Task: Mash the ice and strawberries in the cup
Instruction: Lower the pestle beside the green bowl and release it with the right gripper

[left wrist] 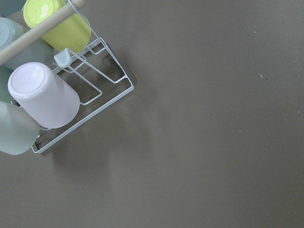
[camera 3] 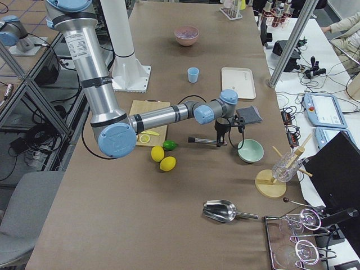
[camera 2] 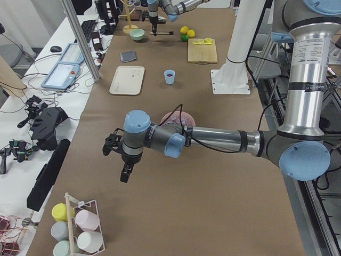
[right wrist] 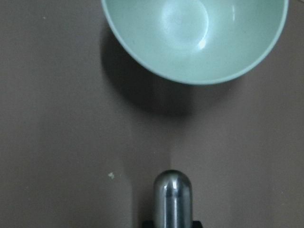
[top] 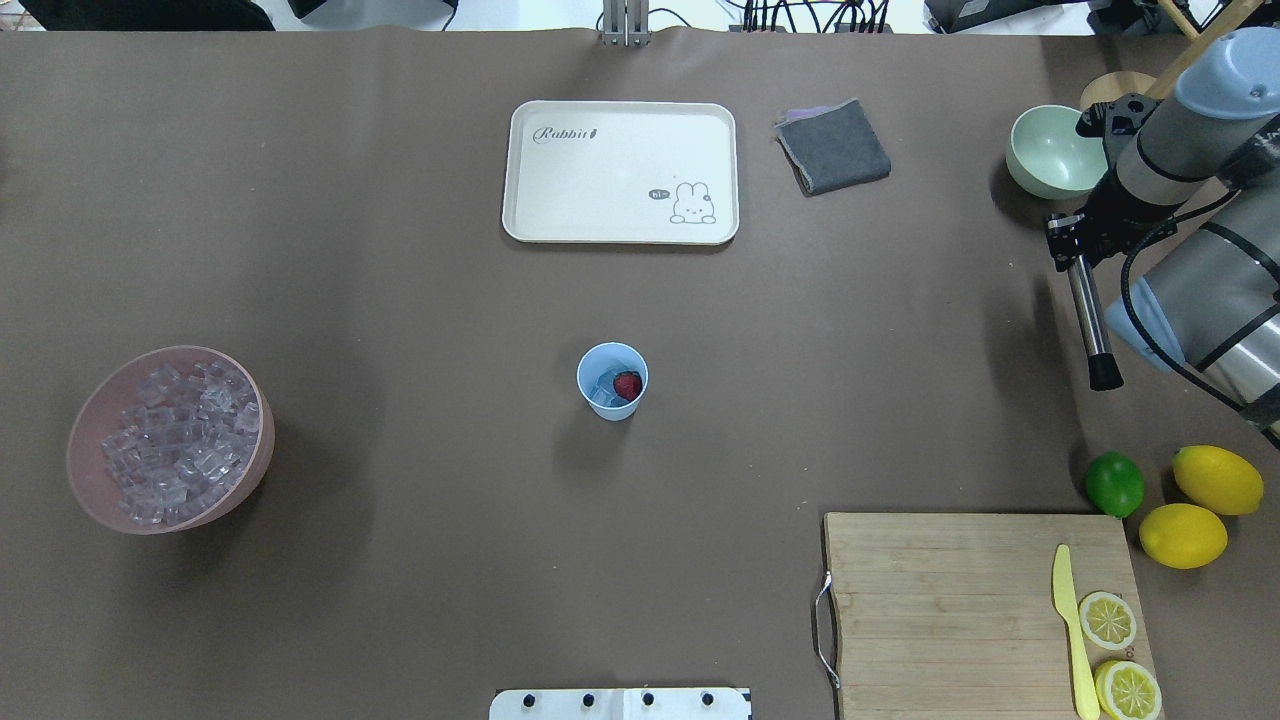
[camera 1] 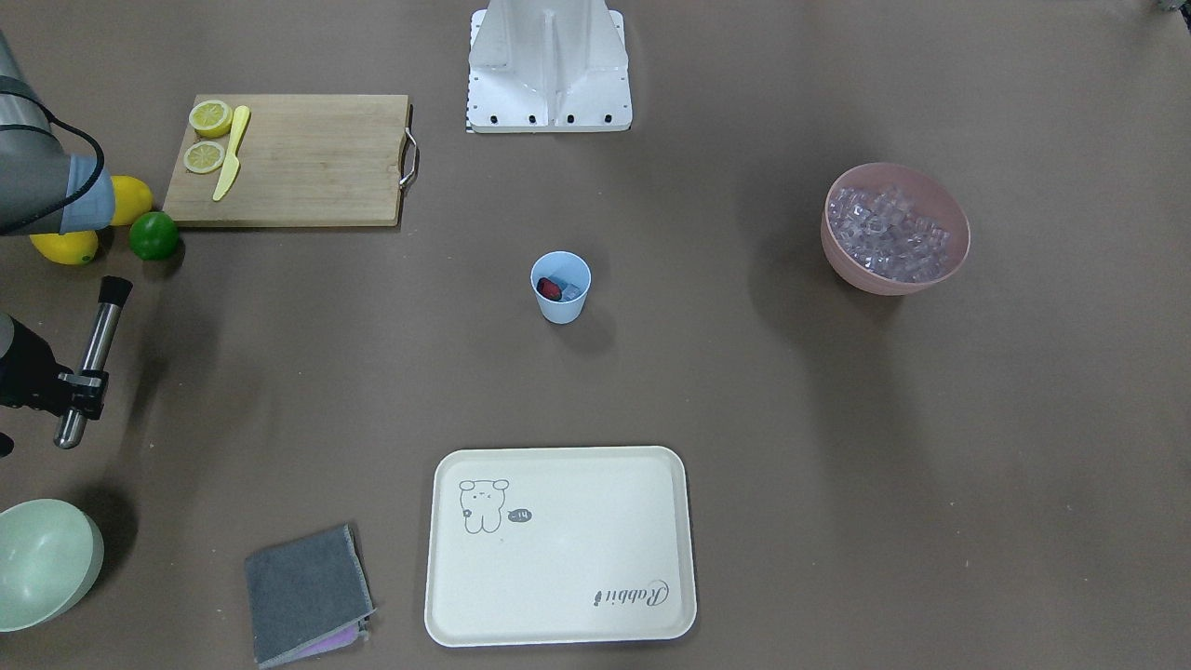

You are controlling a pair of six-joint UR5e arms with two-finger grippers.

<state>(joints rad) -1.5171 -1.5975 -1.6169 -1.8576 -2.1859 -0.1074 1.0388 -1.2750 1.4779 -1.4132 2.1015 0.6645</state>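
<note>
The light-blue cup [camera 1: 561,287] [top: 612,380] stands upright mid-table. Inside it lie a red strawberry [camera 1: 552,289] [top: 627,385] and a few ice cubes [camera 1: 570,293] [top: 602,391]. More ice [camera 1: 889,233] [top: 175,440] fills the pink bowl [camera 1: 851,270] [top: 100,505]. My right gripper [camera 1: 79,383] [top: 1070,245] hovers far from the cup near the pale green bowl [top: 1050,150] [right wrist: 194,38]. It is shut on a steel muddler [camera 1: 93,363] [top: 1090,320] [right wrist: 173,197], held level. My left gripper [camera 2: 126,176] shows only in the left side view, over bare table; I cannot tell its state.
A cutting board [camera 1: 307,158] [top: 950,600] carries lemon halves and a yellow knife. Beside it lie a lime [top: 1114,483] and two lemons [top: 1217,479]. A cream tray [top: 620,170] and grey cloth [top: 833,147] sit beyond the cup. A cup rack [left wrist: 42,95] is below my left wrist.
</note>
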